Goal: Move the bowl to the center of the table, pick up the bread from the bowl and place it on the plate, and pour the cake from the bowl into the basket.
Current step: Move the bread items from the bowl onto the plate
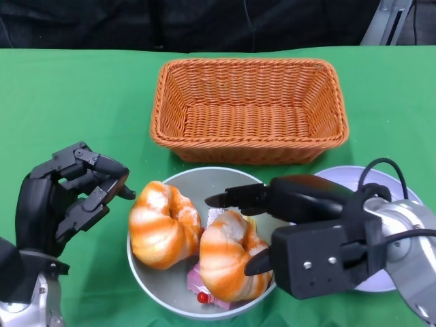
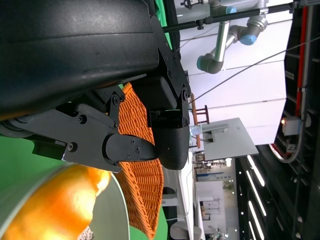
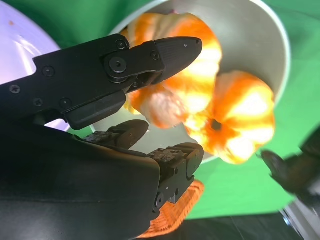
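Beyond basket [image 2: 142,175], room, left wrist only

no readable text, labels, brand names, numbers or signs in any view

A robotics lab or demo hall; another robot arm [image 2: 220,42] (grey, blue-jointed) stands beyond the green-clothed table [image 1: 68,102]. White partition walls [image 2: 240,90] back it.

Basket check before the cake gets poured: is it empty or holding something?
Empty: the head view shows only bare wicker inside the basket; both breads remain in the bowl.
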### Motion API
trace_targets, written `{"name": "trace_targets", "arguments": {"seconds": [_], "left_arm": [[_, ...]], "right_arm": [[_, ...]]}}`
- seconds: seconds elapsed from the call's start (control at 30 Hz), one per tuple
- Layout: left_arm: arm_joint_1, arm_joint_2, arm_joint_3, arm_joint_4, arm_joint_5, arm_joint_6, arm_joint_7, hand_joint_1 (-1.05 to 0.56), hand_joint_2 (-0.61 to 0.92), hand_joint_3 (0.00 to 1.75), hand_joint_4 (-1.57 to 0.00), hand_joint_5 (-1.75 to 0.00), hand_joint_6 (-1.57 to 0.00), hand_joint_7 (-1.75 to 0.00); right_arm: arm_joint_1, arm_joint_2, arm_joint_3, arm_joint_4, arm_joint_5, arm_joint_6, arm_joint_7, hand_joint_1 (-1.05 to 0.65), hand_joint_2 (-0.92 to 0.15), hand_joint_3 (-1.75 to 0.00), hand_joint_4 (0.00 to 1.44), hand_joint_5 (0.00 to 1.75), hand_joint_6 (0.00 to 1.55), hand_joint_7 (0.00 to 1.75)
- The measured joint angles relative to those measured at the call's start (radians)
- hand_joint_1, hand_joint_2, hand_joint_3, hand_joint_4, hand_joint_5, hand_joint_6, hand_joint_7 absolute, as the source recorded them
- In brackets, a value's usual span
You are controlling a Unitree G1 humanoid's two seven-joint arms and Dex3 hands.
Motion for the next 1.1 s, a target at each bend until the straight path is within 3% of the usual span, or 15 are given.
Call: {"name": "trace_targets", "arguments": {"seconds": [0.27,0.47,0.77,1.1], "left_arm": [[0.021,-0.014,-0.005,-0.073,-0.008,0.023,0.017,-0.11,0.90,0.35,-0.83,-1.33,-0.95,-0.99],[0.031,-0.017,-0.008,-0.104,-0.011,0.025,0.018,-0.12,0.77,0.58,-0.83,-1.37,-0.91,-1.09],[0.036,-0.025,-0.010,-0.131,-0.013,0.037,0.026,-0.12,0.78,0.58,-0.82,-1.34,-0.93,-1.00],[0.051,-0.034,-0.014,-0.147,-0.008,0.041,0.053,-0.12,0.78,0.59,-0.80,-1.36,-0.91,-1.04]], "right_arm": [[-0.038,0.002,0.057,0.017,-0.116,0.069,0.044,-0.93,-0.92,-0.22,0.37,0.00,0.25,0.00],[-0.052,0.023,0.083,0.044,-0.149,0.081,0.045,-0.93,-0.92,-0.21,0.34,0.00,0.26,0.00],[-0.067,0.054,0.110,0.096,-0.176,0.081,0.024,-0.95,-0.92,-0.22,0.36,0.01,0.26,0.00],[-0.070,0.091,0.120,0.137,-0.186,0.077,-0.013,-0.86,-0.92,-0.14,0.55,0.07,0.33,0.02]]}}
